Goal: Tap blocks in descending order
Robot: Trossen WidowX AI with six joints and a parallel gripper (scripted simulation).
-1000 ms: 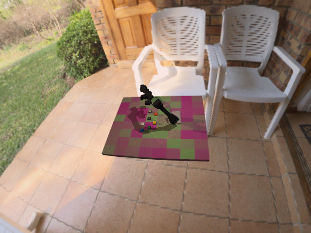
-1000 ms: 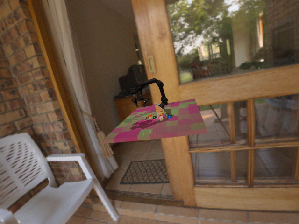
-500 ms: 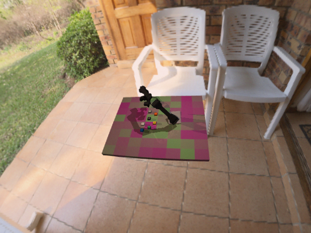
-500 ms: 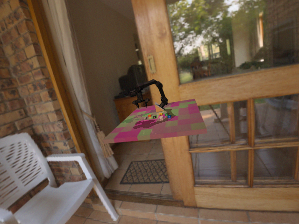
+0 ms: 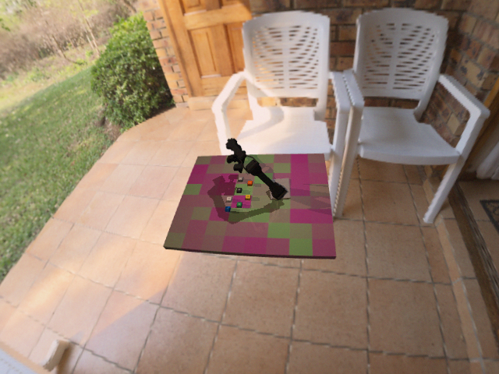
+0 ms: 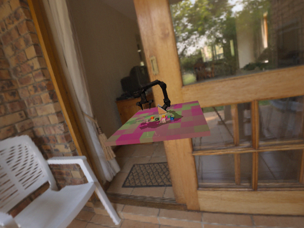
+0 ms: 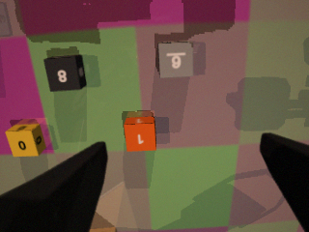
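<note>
Terracotta-tiled patio (image 5: pixel 281 314) in warm sun, two white plastic chairs (image 5: pixel 398 92) against the far brick wall (image 5: pixel 471 48) beside a wooden door (image 5: pixel 209 44), shrub (image 5: pixel 129 72) and lawn (image 5: pixel 44 145) far left; exterior view shows a glazed timber door (image 6: pixel 245 98) and a doormat (image 6: pixel 148 174).

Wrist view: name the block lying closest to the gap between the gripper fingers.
The orange block printed 1. It sits just ahead of the open gripper, while the black 8, grey block and yellow 0 lie farther off.
</note>
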